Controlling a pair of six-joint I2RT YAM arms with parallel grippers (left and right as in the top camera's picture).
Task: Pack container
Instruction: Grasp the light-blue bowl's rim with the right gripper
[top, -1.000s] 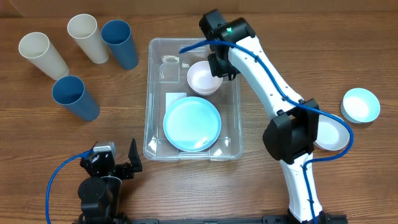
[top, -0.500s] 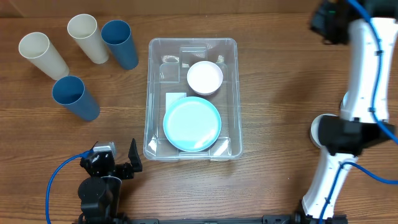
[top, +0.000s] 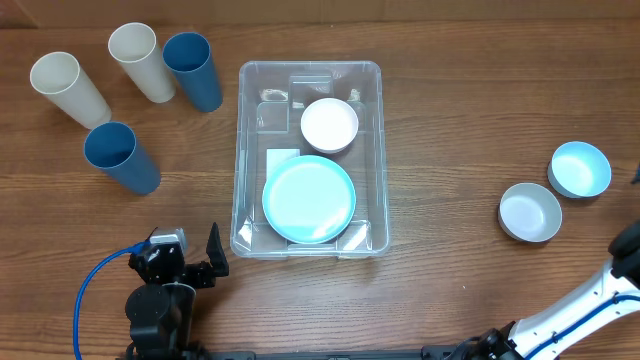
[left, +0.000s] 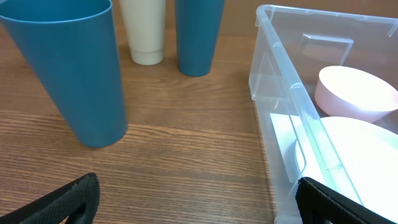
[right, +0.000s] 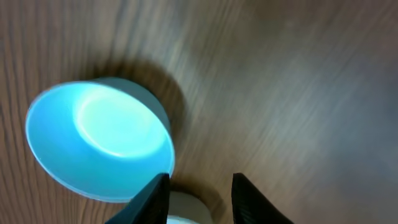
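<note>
Left side of the wood-grain tabletop (top: 450, 90): 4 cups upright, outer cream cup (top: 68, 88), inner cream cup (top: 140, 60), far blue cup (top: 193, 70) just beside it, near blue cup (top: 120, 155) apart in front; left claw (left: 198, 183) sits low at the near edge, fingers spread wide, holding nothing, pointing between the near blue cup and the container; the left wrist view shows only 3 of the cups.
Centre: container (top: 240, 150), clear bin, long side running away from the robot; inside it a white bowl (top: 329, 125) at the far end and a light blue plate (top: 309, 198) at the near end, a white label (top: 283, 158) on the base partly under the plate.
Right: white bowl on the tabletop (top: 530, 212) and blue bowl (top: 580, 168) just beside each other, well apart from the container; right arm (top: 590, 305) leaves the overhead view at the right edge, claw out of that view; the right wrist view, blurred, shows the right claw (right: 200, 177) above the blue bowl's edge, fingers apart, nothing gripped.
Only tabletop visible, no room.
</note>
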